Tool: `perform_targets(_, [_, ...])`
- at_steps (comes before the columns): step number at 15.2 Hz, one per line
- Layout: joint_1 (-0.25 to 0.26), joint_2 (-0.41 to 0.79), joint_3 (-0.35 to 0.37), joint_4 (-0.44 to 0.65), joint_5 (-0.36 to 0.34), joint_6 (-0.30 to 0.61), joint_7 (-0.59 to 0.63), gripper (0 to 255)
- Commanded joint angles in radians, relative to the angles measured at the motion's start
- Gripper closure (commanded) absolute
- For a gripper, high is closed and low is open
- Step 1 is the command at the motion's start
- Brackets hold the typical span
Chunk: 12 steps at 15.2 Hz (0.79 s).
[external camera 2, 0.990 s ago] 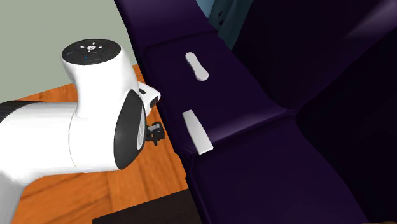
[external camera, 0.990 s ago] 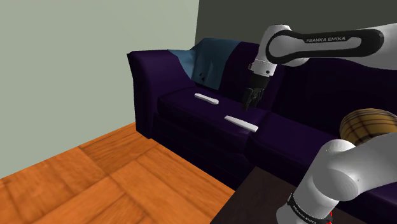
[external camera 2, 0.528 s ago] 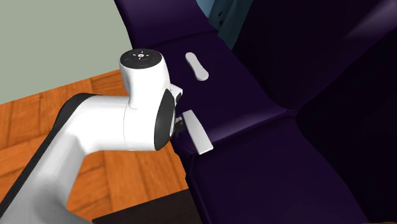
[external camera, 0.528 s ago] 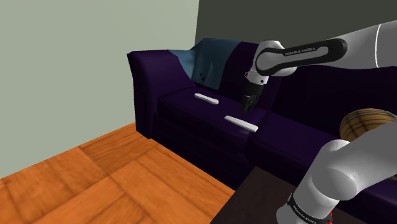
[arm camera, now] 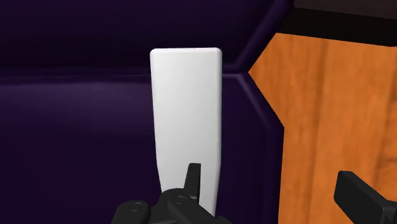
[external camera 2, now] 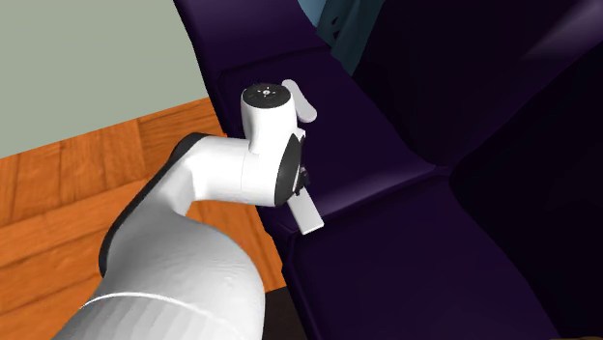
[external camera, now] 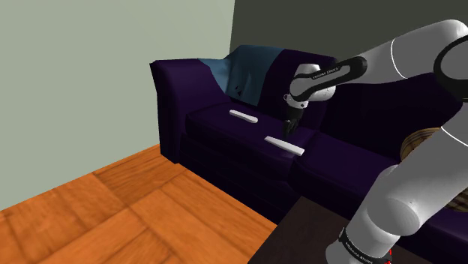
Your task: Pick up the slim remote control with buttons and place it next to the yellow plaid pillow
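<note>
Your gripper (external camera: 288, 131) hangs fingers-down just above the sofa (external camera: 180, 97) seat, jaws spread wide, nothing held. In the wrist view the gripper (arm camera: 267, 175) has one finger (arm camera: 192, 181) over the remote (arm camera: 186, 108) and the other out past the sofa's front edge, over the floor (arm camera: 331, 95). So the remote sits off to one side of the gap, not centred in it. The remote (external camera: 285, 145) is a plain white slab lying flat on the end seat cushion, close to the seam with the next cushion, one end (external camera 2: 309, 217) at the sofa's front edge. The other remote (external camera: 243, 117), white and rounded, lies further back on the same cushion. The pillow (external camera: 244, 71), yellow plaid, sits at the right of the shoulder view, partly behind the arm, well apart from the remote. The white arm (external camera: 390, 64) reaches in over the sofa.
</note>
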Motion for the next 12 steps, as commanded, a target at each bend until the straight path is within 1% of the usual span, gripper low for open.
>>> perform_targets(1, [-0.001,0.079,-0.025,0.038,0.012,0.042,-0.053,0])
perform_targets(4, [-0.009,0.194,-0.053,0.098,0.043,0.095,-0.132,0])
perform_targets(5, [-0.011,0.209,-0.055,0.107,0.048,0.101,-0.142,0])
perform_targets(12, [-0.014,0.278,-0.056,0.068,0.086,0.203,-0.17,0])
